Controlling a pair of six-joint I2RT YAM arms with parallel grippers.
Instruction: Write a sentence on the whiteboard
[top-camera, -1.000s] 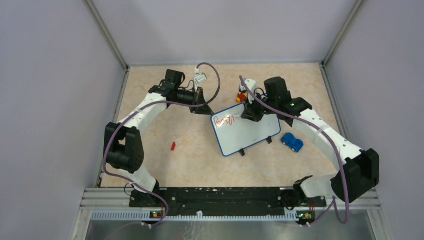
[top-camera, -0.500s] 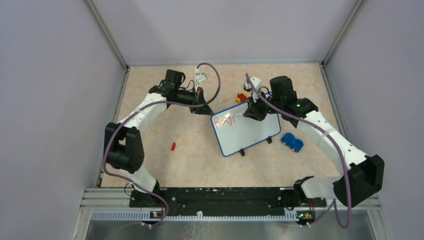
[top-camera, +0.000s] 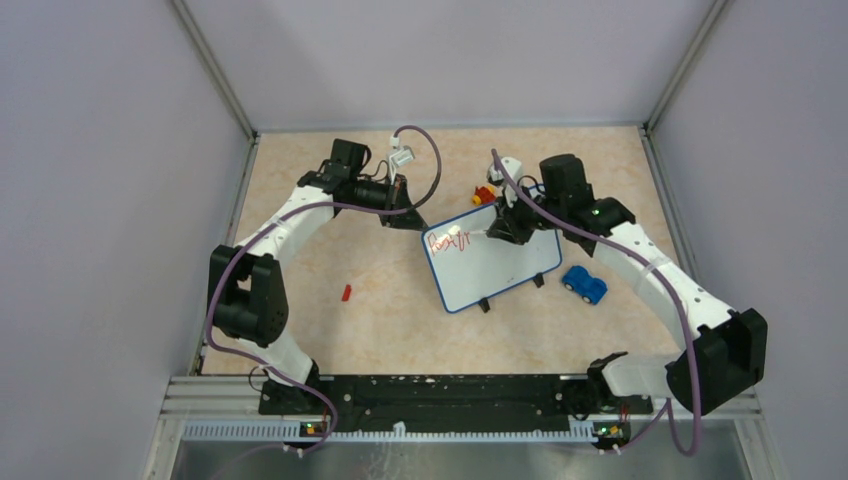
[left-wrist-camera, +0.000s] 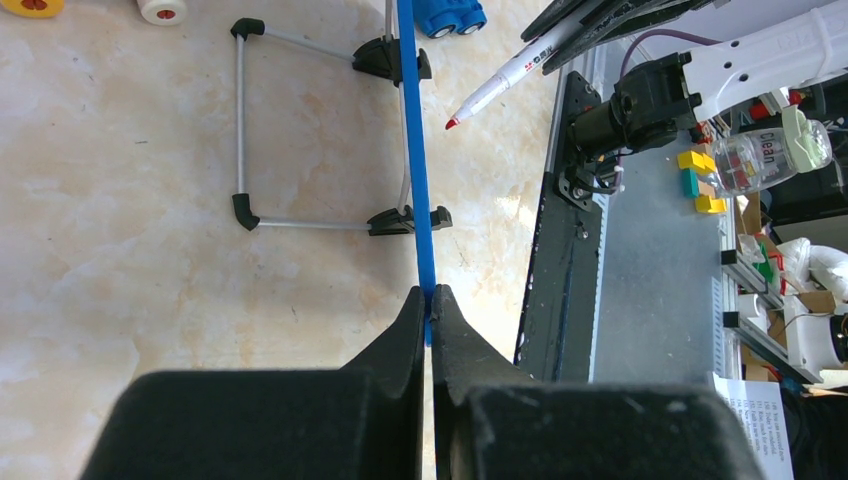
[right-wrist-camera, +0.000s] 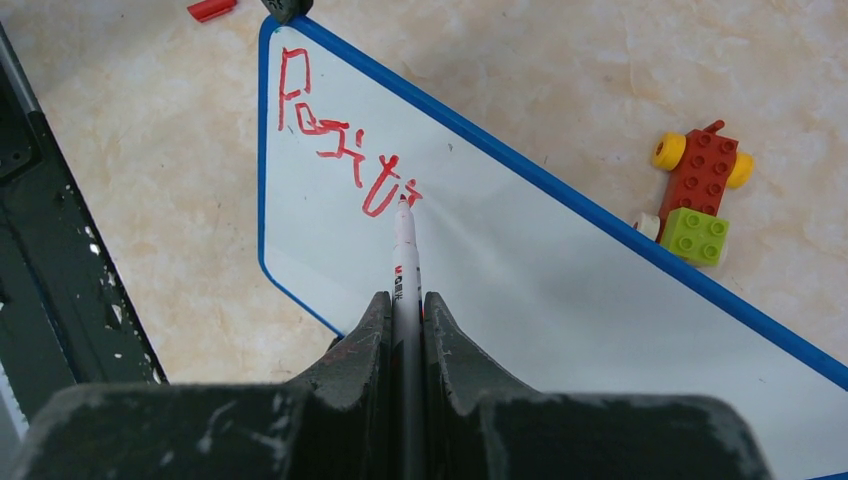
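- Whiteboard (top-camera: 500, 272): blue-rimmed, propped tilted on its black-footed wire stand on the surface (top-camera: 330, 330), between the two arms, toward the far side.
- Sentence (right-wrist-camera: 345, 155): begun only. One line of red letters runs from the board's top left corner, reading roughly "Positi", scrawled and uneven. The rest of the white face is blank.
- Progress, as judged: an early stage; most of the first word is down, and the remaining words are not yet written.
- Right tool (right-wrist-camera: 405, 300): closed around a white-barrelled red marker (right-wrist-camera: 404, 245), held along the line of the fingers. The marker's tip rests on the board at the end of the last red stroke.
- Left tool (left-wrist-camera: 428, 296): fully closed, pinching the board's blue rim at its upper left corner, apparently to steady it.
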